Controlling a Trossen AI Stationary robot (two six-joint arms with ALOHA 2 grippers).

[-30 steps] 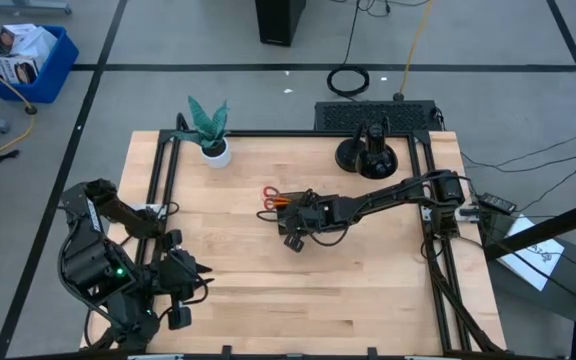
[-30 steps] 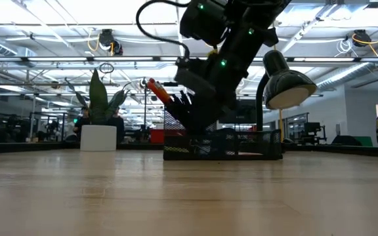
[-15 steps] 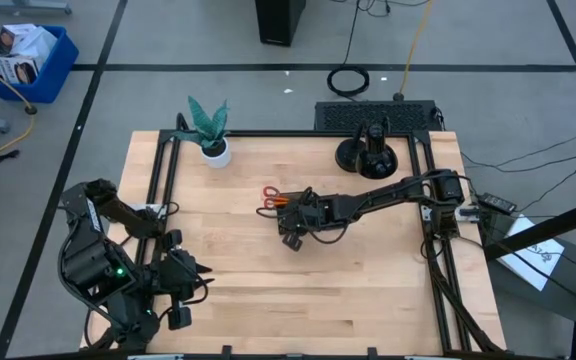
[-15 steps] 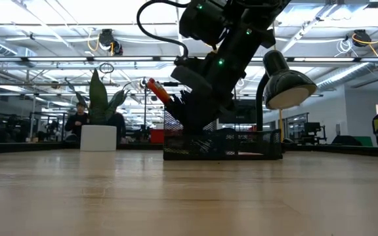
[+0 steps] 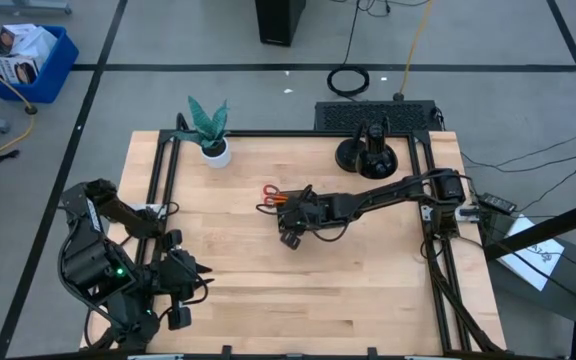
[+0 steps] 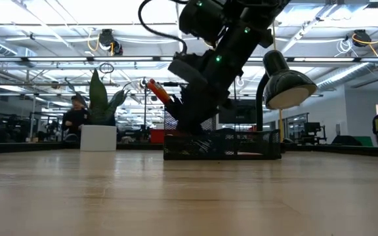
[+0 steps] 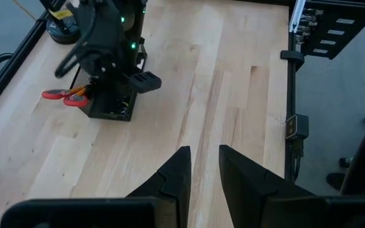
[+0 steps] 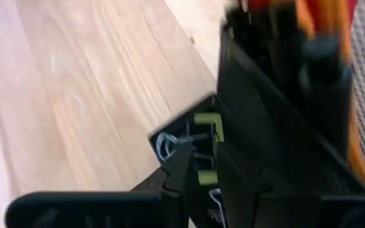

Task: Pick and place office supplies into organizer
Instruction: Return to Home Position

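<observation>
The black mesh organizer (image 7: 109, 106) stands mid-table. Orange pencils (image 8: 325, 25) and dark pens stand in its tall part, and the red-handled scissors (image 5: 270, 195) lean out of its left end. A low front compartment holds wire-handled binder clips (image 8: 166, 142) and a yellow-green piece (image 8: 209, 121). My right gripper (image 8: 200, 174) points slanting down into that compartment, open by a narrow gap, and part of the yellow-green piece shows between its fingers. Above the table's near left corner my left gripper (image 7: 201, 171) hangs open, nothing between its fingers. My right gripper stands with its fingertips (image 8: 177, 170) down in the organizer's low compartment, coming in slanting from above. Whether they touch the yellow-green piece or the clips, I cannot tell.
A potted green plant (image 5: 211, 148) stands at the far left. A desk lamp on a round black base (image 5: 368, 155) stands at the far right, behind the organizer. Bare wood lies between the organizer and the table's near edge.
My right gripper has stayed over the organizer's left end and has tipped a little, its upper body swinging slightly up and toward the scissors. The organizer has not moved.
</observation>
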